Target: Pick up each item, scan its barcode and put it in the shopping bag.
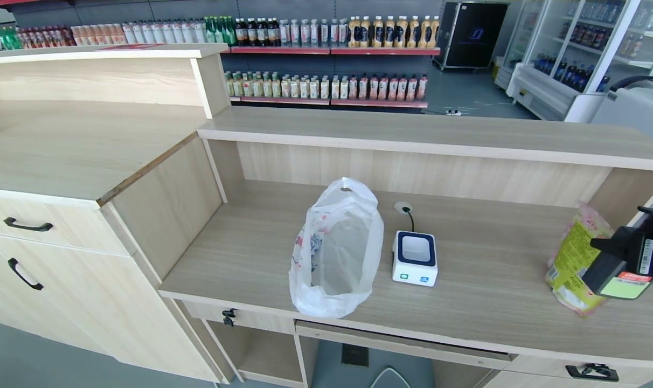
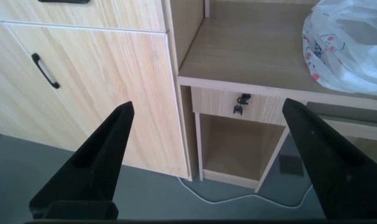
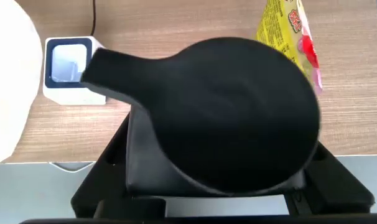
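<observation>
Desk (image 1: pixel 493 242): shopping bag (image 1: pixel 334 253) at front edge, scanner (image 1: pixel 414 257) just beside; bare stretch; snack packet (image 1: pixel 571 258) near right edge.
Left gripper (image 2: pixel 207 162) spread wide; right gripper (image 1: pixel 620 272): holding a black object.

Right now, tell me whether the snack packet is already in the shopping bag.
No: the yellow snack packet is out on the counter, with the scanner between it and the shopping bag.
</observation>
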### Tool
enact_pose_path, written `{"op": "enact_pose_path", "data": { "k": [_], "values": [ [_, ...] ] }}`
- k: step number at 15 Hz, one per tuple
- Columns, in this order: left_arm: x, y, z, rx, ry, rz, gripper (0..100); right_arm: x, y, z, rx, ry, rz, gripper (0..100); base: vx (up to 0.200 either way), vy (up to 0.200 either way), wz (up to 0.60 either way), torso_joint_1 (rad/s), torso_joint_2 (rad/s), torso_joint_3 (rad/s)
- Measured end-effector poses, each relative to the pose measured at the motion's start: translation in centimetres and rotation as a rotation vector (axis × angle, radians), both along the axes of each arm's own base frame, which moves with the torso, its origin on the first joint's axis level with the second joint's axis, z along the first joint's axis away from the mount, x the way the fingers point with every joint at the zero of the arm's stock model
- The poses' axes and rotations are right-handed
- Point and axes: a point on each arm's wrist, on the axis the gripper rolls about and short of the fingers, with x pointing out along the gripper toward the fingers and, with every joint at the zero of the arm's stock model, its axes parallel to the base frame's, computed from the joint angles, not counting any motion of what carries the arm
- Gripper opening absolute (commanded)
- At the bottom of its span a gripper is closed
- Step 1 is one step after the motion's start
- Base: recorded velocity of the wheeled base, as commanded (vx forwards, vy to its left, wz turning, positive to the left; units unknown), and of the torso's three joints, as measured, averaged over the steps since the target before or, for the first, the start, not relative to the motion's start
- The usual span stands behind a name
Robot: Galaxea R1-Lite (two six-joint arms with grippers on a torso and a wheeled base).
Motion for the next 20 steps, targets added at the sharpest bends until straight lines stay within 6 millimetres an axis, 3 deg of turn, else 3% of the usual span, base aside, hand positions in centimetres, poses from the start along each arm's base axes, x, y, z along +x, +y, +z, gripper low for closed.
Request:
{"op": "enact_pose_path", "data": {
  "k": [4, 10, 16, 20],
  "values": [
    [0.0, 0.0, 0.0, 0.0, 0.0, 0.0, 100, -0.1, 0.2, 0.5, -0.042, -0.024, 0.023, 0, 0.0, 0.0, 0.6, -0.002, 0.0, 0.005],
    [0.0, 0.0, 0.0, 0.0, 0.0, 0.0, 100, 2.0, 1.9, 1.4, 0.011, -0.074, 0.091, 0, 0.0, 0.0, 0.5, 0.005, 0.0, 0.0],
    [0.0, 0.0, 0.0, 0.0, 0.0, 0.0, 100, 7.2, 2.4, 0.5, 0.286, -0.043, -0.005, 0, 0.0, 0.0, 0.0, 0.0, 0.0, 0.0],
    [0.0, 0.0, 0.0, 0.0, 0.0, 0.0, 100, 9.7, 2.3, -1.1, 0.303, -0.008, -0.109, 0, 0.0, 0.0, 0.0, 0.0, 0.0, 0.0]
  ]
}}
